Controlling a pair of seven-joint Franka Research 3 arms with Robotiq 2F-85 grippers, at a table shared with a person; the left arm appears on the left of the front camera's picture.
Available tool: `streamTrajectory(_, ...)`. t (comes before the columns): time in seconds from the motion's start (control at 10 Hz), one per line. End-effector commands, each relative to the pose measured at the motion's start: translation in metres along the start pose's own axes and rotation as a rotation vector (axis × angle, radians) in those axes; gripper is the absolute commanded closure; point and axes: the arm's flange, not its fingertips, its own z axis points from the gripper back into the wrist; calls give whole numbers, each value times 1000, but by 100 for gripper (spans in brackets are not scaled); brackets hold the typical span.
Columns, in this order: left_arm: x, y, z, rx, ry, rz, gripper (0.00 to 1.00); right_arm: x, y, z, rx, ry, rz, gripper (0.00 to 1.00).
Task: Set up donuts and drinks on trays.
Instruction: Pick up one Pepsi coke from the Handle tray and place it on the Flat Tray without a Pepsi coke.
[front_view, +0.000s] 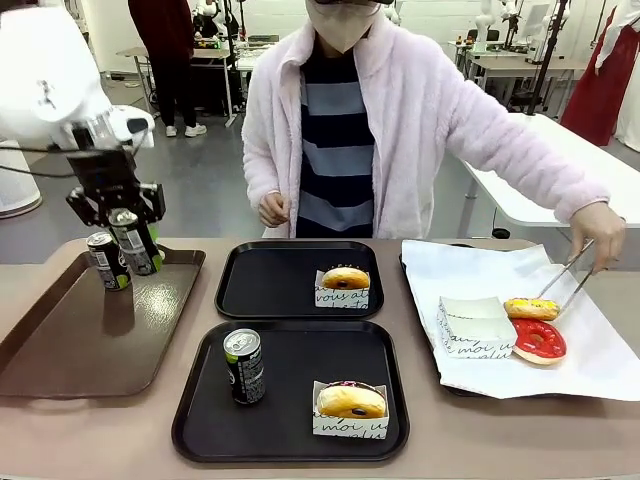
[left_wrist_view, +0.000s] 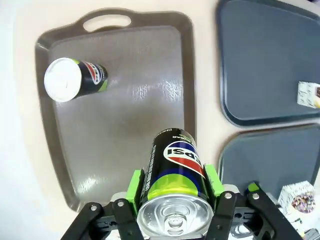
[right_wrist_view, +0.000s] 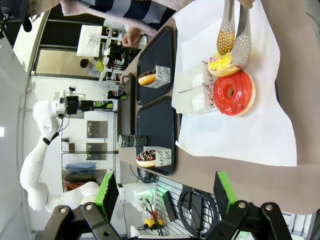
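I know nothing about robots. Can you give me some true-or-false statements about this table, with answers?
1. The left claw grips a slim dark can. True.
2. The far matte black square tray holds a can. False: only one paper-sleeved golden-brown donut.
3. The person's metal tongs are at the yellow-iced donut. True.
4. The glossy brown handled tray is bare. False: a second dark can stands on it.
5. The right claw holds a donut. False: it is open and empty.
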Motion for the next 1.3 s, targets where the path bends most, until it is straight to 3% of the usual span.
streamTrajectory(0.0, -8, 1, 12, -14, 1, -31, 44, 3, 0, -1, 29, -17, 17, 0)
streamTrajectory(0.2, -16, 7, 19, -8, 49, -17, 44, 3, 0, -1, 29, -17, 17, 0)
streamTrajectory(0.3, -12, -2, 22, 1, -5, -19, 44, 3, 0, -1, 29, -17, 17, 0)
streamTrajectory(0.5, -14, 0, 19, 6, 22, -16, 41, 3, 0, -1, 29, -17, 17, 0)
streamTrajectory(1.2, -4, -81, -1, 63, -10, -144, 41, 3, 0, -1, 29, -17, 17, 0)
